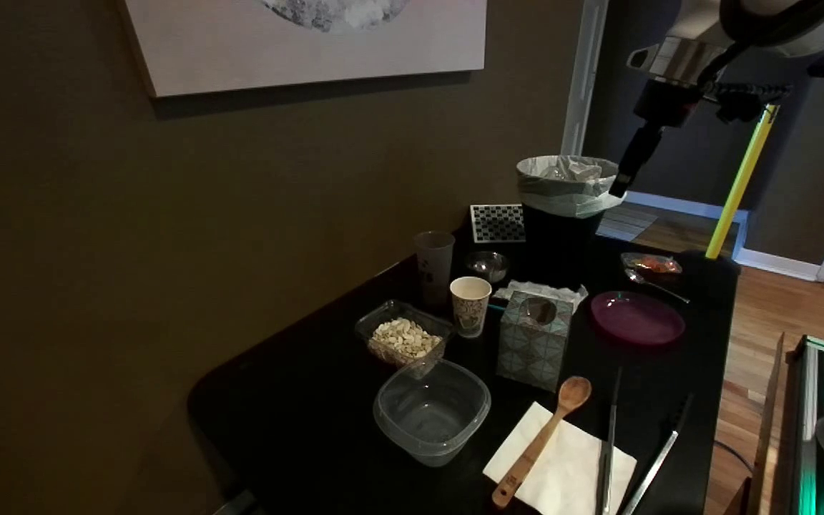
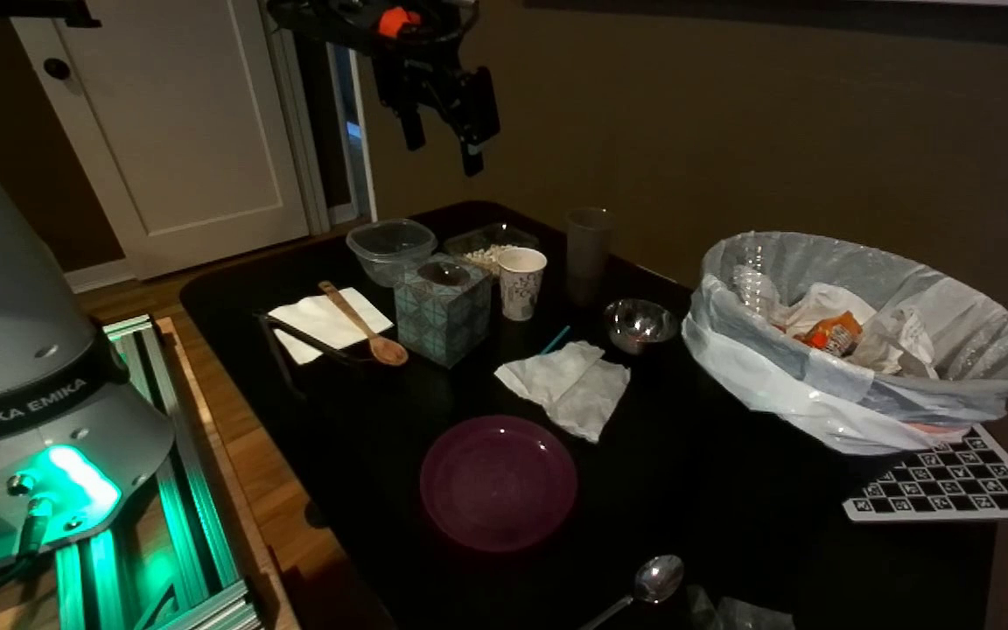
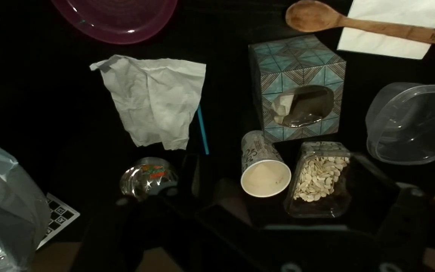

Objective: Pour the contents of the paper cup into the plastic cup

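A printed paper cup [image 1: 470, 316] stood upright just beside the tissue box [image 1: 533, 352].
White with dark scrollwork, cream inside, it was near the taller, greyish see-through plastic cup [image 2: 587, 261]; the gripper [image 2: 443, 149] hung above the table [image 2: 696, 477], spread and empty.

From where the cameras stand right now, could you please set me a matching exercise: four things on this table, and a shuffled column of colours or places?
Things:
1. paper cup
2. plastic cup
3. wooden spoon
4. plate

Colours or places:
A. purple
B. lies partly on the white napkin
C. pale, patterned, beside the tissue box
D. dim grey, see-through

Right pairs: 1-C, 2-D, 3-B, 4-A
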Tool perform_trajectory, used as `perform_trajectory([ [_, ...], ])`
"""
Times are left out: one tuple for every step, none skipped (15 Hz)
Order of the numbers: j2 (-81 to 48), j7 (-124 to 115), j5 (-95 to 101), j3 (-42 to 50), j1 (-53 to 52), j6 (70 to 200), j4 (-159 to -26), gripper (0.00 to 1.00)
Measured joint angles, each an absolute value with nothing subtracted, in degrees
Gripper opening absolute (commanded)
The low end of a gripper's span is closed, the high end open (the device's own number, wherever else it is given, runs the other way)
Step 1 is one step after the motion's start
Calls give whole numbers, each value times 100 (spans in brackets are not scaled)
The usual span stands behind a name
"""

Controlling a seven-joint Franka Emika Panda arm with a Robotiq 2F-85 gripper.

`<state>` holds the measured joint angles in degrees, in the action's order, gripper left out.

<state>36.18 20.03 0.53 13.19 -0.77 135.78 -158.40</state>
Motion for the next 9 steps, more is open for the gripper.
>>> perform_trajectory([
  [3618,2003,52,1314,-74,13578,-15832,100],
  [3608,2003,34,1314,-71,13578,-15817,100],
  [3570,2003,-3,1331,-71,13579,-15805,100],
  [3495,2007,-64,1367,-80,13593,-15800,100],
  [3370,2050,-182,1425,-110,13649,-15796,100],
  [3202,2120,-323,1494,-164,13774,-15794,100],
  [2997,2218,-484,1568,-241,13920,-15790,100],
  [2764,2335,-642,1628,-325,14111,-15782,100],
  [2516,2465,-823,1680,-421,14313,-15762,100],
])
